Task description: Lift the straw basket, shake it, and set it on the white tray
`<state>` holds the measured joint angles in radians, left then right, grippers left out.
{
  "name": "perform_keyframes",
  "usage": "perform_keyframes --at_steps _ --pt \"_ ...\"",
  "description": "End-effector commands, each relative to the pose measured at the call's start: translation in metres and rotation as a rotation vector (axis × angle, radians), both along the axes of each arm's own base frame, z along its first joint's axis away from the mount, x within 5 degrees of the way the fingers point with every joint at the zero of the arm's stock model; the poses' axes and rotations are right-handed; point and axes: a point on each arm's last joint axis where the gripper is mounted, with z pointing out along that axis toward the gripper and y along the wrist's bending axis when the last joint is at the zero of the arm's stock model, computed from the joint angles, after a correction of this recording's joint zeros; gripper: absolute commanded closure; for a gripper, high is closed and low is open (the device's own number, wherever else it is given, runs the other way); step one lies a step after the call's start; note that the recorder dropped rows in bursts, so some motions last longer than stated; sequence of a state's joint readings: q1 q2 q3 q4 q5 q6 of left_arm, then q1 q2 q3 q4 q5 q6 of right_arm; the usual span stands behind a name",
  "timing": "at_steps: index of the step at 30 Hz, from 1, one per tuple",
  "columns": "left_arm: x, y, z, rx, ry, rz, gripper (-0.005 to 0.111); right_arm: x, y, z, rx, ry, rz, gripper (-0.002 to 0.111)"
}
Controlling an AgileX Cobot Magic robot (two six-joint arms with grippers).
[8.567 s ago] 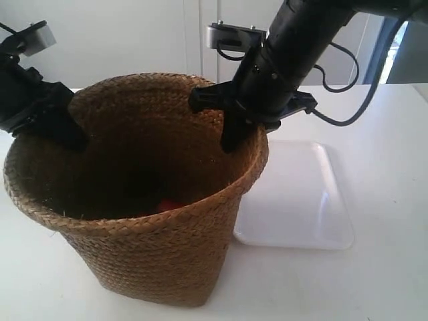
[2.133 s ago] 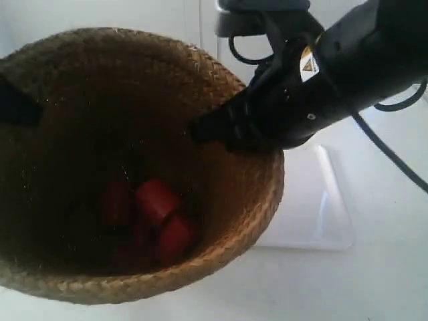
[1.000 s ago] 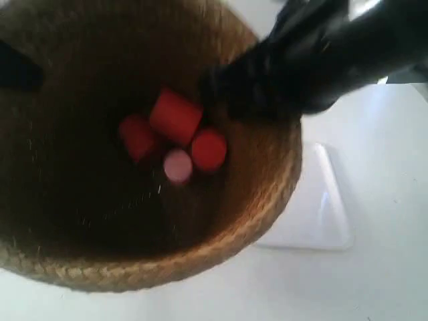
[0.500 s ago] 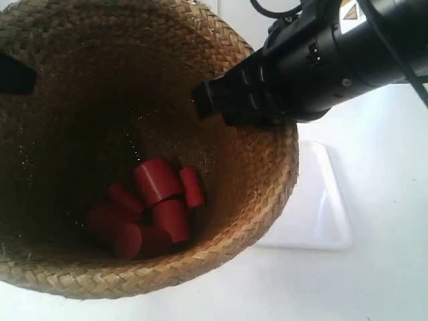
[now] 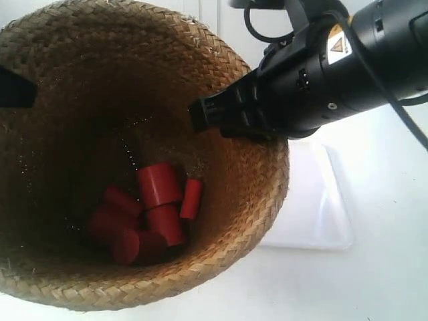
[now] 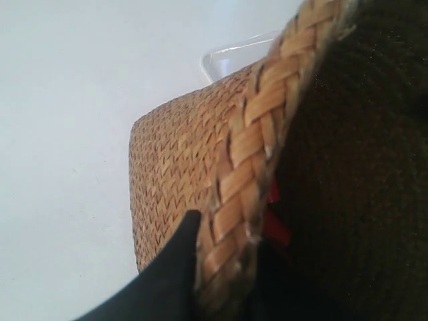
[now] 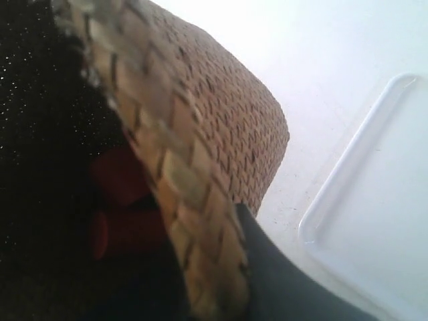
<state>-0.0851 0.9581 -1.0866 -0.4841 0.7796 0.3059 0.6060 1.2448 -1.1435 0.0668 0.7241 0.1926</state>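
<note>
Straw basket higher; left gripper, right gripper seemingly astride rim.

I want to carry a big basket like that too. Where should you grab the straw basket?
Take the thick braided rim of the straw basket, coming from above with one finger inside and one outside. Its body looks too wide for one hand to wrap. The left hand and right hand pinch opposite sides like that.
</note>
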Motion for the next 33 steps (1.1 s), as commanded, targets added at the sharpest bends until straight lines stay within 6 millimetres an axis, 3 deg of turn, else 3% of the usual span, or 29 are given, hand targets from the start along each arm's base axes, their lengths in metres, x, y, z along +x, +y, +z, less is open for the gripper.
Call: perform_keyframes --at_steps 1,9,17,19,21,23,24,25,26,28,30,33 --pt "-0.005 -0.003 0.002 -0.036 -0.016 -0.017 0.107 -0.001 -0.002 -0.002 -0.022 -0.006 0.004 0.108" --pt "-0.003 -0.003 -0.012 -0.037 0.009 -0.004 0.107 0.000 -0.001 -0.012 0.021 0.012 -0.040 0.108" --pt "0.000 -0.002 -0.010 -0.036 -0.037 0.013 0.107 0.004 -0.003 -0.009 0.006 -0.040 -0.049 0.108" --pt "-0.005 -0.004 0.004 -0.074 -0.057 -0.005 0.107 -0.001 -0.005 0.013 0.049 -0.078 -0.054 0.108" --pt "-0.024 -0.008 0.037 -0.122 -0.136 -0.063 0.107 -0.019 -0.014 0.063 0.152 -0.177 -0.028 0.108" --pt "-0.051 -0.009 0.075 -0.127 -0.282 -0.134 0.107 -0.050 -0.024 0.112 0.235 -0.319 0.078 0.108" --pt "-0.056 -0.007 0.080 -0.085 -0.333 -0.132 0.107 -0.054 -0.028 0.113 0.209 -0.363 0.088 0.108" --pt "-0.046 -0.001 0.068 -0.015 -0.335 -0.078 0.107 -0.048 -0.029 0.100 0.173 -0.360 0.044 0.108" --pt "-0.027 0.003 0.047 0.004 -0.244 -0.003 0.107 -0.029 -0.025 0.063 0.096 -0.244 -0.050 0.108" --pt "-0.009 0.007 0.022 -0.014 -0.040 0.097 0.107 -0.012 -0.022 0.024 -0.063 -0.054 -0.090 0.108" --pt "-0.007 0.005 0.021 0.012 -0.053 0.047 0.107 -0.009 -0.016 0.014 -0.098 -0.010 -0.053 0.108" --pt "-0.007 0.000 0.026 -0.043 -0.090 0.020 0.107 -0.010 -0.014 0.021 -0.051 -0.046 -0.047 0.108"
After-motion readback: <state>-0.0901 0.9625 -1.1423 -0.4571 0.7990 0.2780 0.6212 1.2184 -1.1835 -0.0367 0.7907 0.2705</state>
